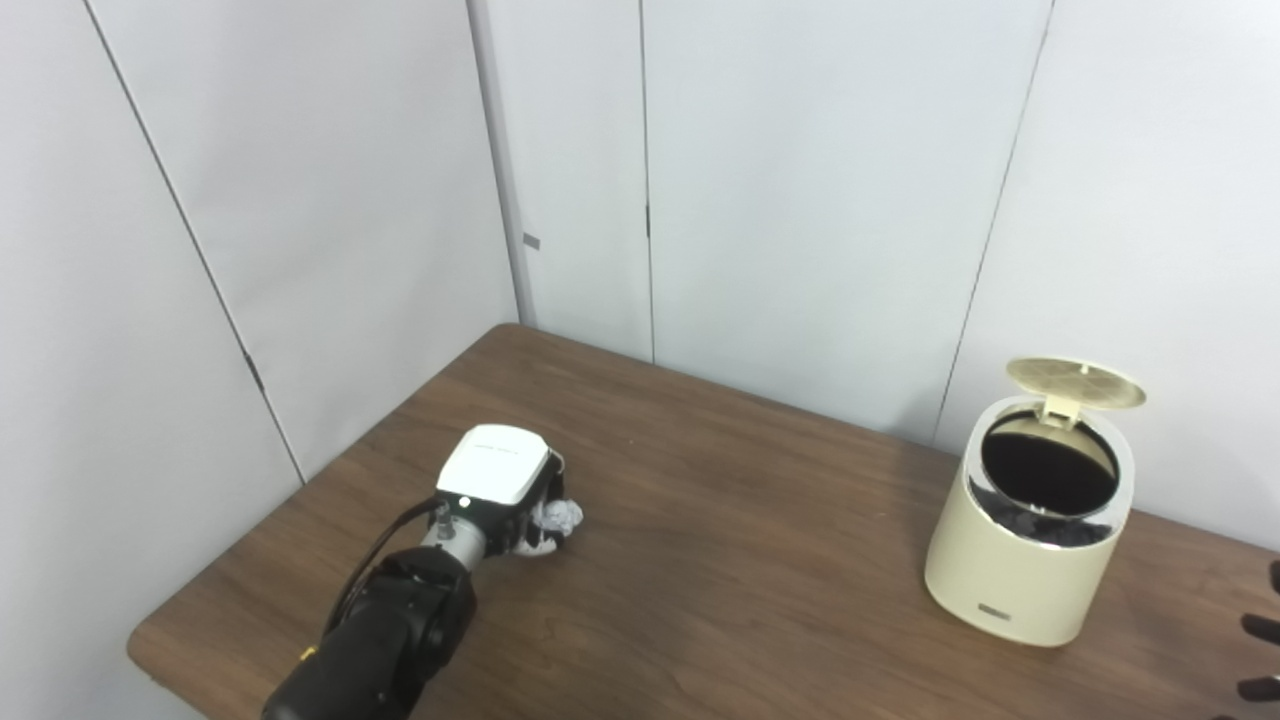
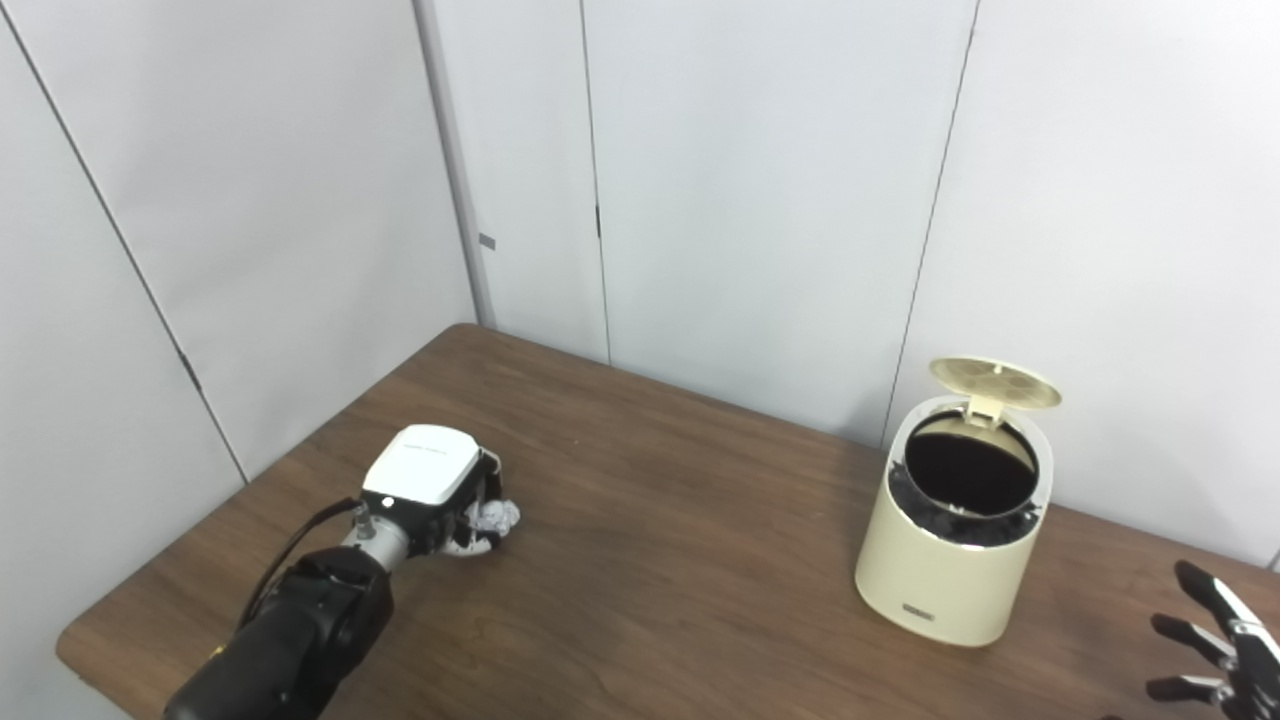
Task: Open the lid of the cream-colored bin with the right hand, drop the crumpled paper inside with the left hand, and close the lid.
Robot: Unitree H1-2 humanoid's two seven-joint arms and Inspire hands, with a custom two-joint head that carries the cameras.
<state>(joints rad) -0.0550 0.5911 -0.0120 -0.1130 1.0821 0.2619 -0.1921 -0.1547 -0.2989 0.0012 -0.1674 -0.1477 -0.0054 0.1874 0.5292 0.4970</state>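
The crumpled white paper (image 1: 560, 517) lies on the left part of the brown table (image 1: 740, 580). My left hand (image 1: 495, 475), with its white back plate up, sits low over the paper with fingers curled around it; part of the paper shows at the hand's right side. The cream-colored bin (image 1: 1020, 570) stands at the table's right. Its round lid (image 1: 1075, 382) is tipped up at the back and the dark inside shows. My right hand (image 2: 1215, 640) is at the lower right, right of the bin and apart from it, fingers spread and holding nothing.
White wall panels close in the table at the back and left. The table's left corner and front edge run near my left forearm (image 1: 385, 630). Bare wood lies between the paper and the bin.
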